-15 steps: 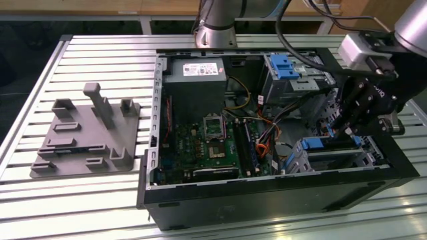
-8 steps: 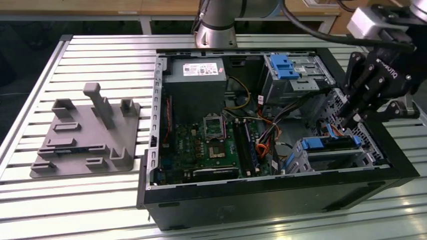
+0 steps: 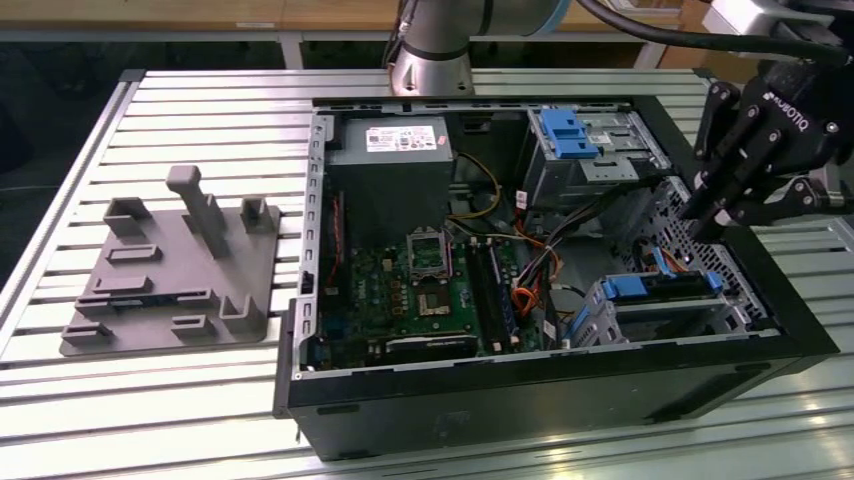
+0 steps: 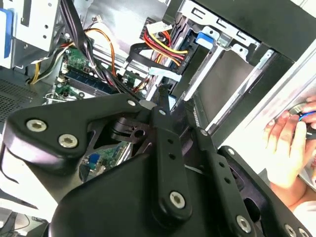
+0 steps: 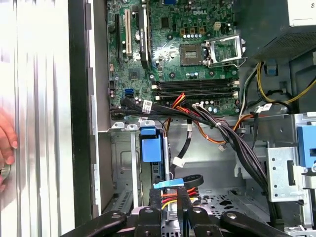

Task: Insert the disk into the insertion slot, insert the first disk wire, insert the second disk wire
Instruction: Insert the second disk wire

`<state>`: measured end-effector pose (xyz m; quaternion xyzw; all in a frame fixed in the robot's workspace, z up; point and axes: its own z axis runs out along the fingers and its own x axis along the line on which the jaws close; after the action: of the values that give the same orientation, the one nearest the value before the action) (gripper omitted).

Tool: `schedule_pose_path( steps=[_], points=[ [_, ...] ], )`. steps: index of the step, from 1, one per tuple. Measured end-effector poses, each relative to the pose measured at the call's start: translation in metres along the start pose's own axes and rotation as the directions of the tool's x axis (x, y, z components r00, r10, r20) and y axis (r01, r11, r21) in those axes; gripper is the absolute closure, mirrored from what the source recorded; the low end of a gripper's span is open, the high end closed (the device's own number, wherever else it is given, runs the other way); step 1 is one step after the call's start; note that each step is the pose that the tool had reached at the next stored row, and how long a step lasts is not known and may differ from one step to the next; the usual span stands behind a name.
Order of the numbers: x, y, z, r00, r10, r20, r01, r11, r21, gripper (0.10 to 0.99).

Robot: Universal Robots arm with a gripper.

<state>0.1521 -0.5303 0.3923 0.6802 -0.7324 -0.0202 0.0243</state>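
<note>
The disk (image 3: 663, 287), grey in its blue carrier, lies inside the insertion slot (image 3: 674, 318), the low silver bay at the exterior view's right. In the first wrist view the disk's blue end (image 5: 151, 148) shows in the slot (image 5: 123, 160). My gripper (image 3: 697, 228) hangs just above the bay. Its fingers (image 5: 148, 215) are part open around the black plug of the first disk wire (image 5: 169, 193), a red, yellow and orange bundle with a light-blue tag. In the second wrist view the gripper (image 4: 163, 96) points at that plug (image 4: 157, 49). A small blue plug (image 3: 663, 262), perhaps the second disk wire, lies above the disk.
The open computer case (image 3: 534, 390) sits on a slatted metal table. A taller silver cage with a blue latch (image 3: 571, 135) stands behind the bay. Cable bundles (image 5: 217, 128) cross beside the motherboard (image 3: 427, 290). A grey fixture (image 3: 174, 270) lies at the exterior view's left. A person's hand (image 4: 286, 143) rests outside the case.
</note>
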Motion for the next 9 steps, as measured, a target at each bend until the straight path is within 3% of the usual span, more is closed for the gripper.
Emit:
schedule_pose_path(
  steps=[2, 3, 4, 6, 9],
  points=[
    [0.0, 0.0, -0.0001, 1.0, 0.0, -0.0001, 0.0, 1.0, 0.0, 0.824],
    [0.0, 0.0, -0.0001, 1.0, 0.0, -0.0002, 0.0, 1.0, 0.0, 0.89],
    [0.0, 0.0, -0.0001, 1.0, 0.0, -0.0002, 0.0, 1.0, 0.0, 0.89],
    [0.0, 0.0, -0.0001, 1.0, 0.0, -0.0001, 0.0, 1.0, 0.001, 0.98],
    [0.0, 0.0, -0.0001, 1.0, 0.0, -0.0001, 0.0, 1.0, 0.001, 0.98]
  ],
)
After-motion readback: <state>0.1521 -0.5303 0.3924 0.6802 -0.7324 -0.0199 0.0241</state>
